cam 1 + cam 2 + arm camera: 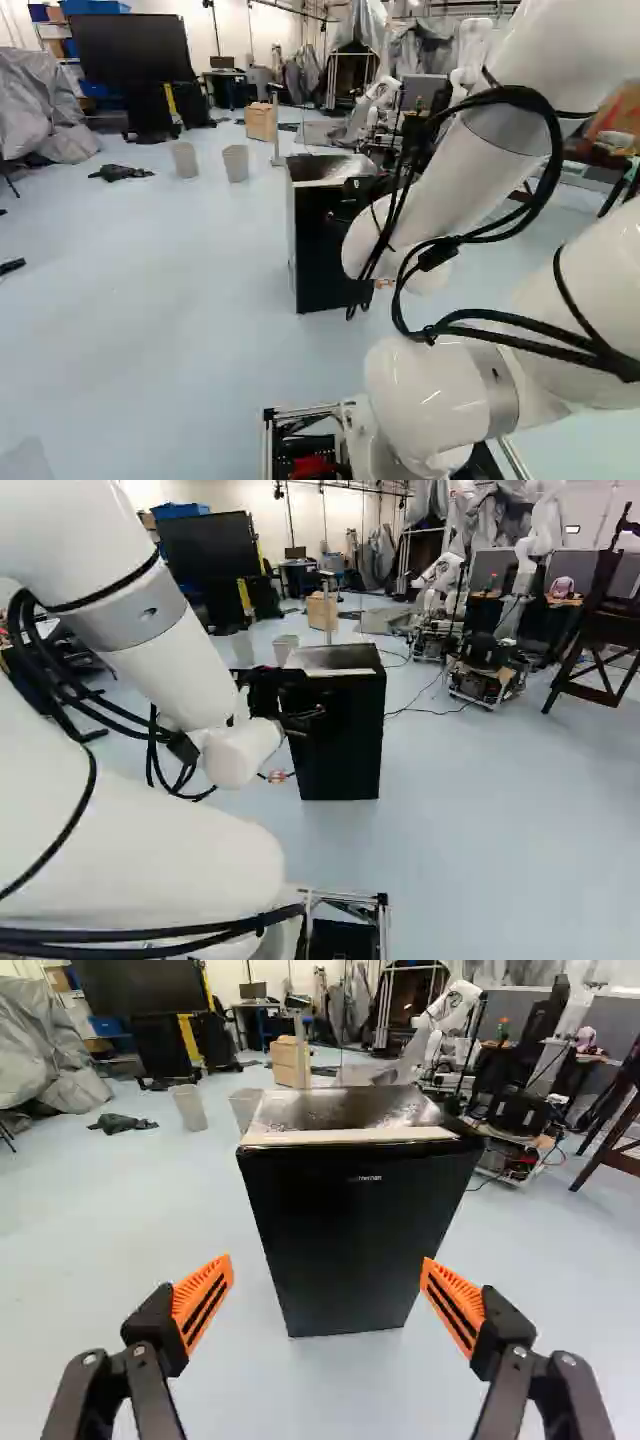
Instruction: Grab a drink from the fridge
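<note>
Two orange-padded fingers (205, 1300) of the gripper (282, 698) stand wide apart, touching and holding nothing. Beyond them, the black fridge (355, 1230) faces the gripper, its inside hidden; the arm (480, 160) covers its right part in the left base view. Far right, equipment partly hides another robot (450, 1010).

1 black fridge (350, 1240) is standing shut
It is resting upright on the floor (90, 1260), its dark, pale-edged top shining.
</note>
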